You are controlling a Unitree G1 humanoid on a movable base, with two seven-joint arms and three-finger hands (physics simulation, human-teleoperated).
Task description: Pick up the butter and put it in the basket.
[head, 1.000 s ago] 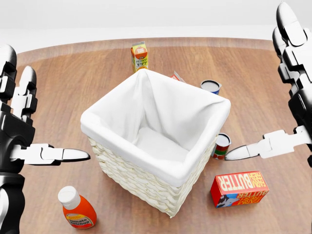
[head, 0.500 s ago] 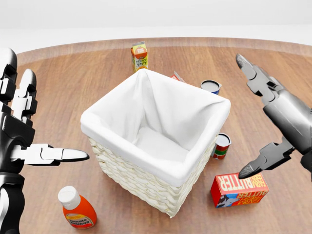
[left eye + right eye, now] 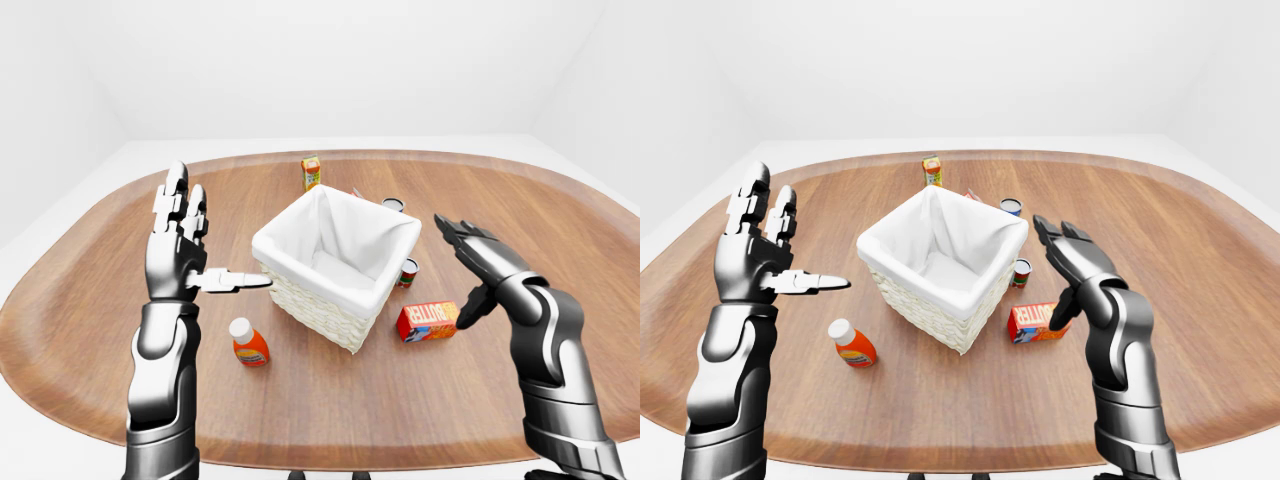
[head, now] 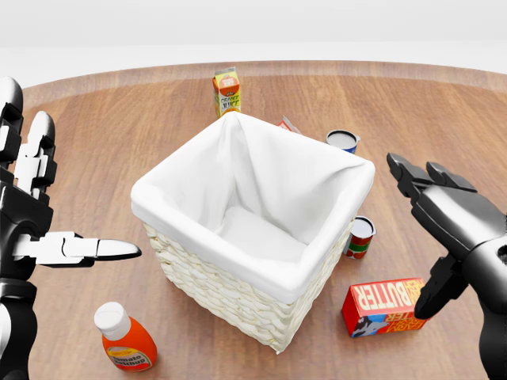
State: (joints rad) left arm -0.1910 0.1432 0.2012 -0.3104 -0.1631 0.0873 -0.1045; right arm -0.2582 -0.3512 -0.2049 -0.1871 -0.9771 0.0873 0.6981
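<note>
Reach step: right robot hand (image 4: 444, 237) open, empty, over butter (image 4: 390, 305) at lower right; next, lower and grip it.

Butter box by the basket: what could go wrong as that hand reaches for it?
The butter lies flat, close to the basket, so the open right hand might bump the wicker or push the box away instead of gripping it. A small can stands just above the box in the head view and could get knocked over.

Left hand (image 3: 182, 252) upright, right hand (image 4: 444, 229) angled down (both spread wide).
</note>
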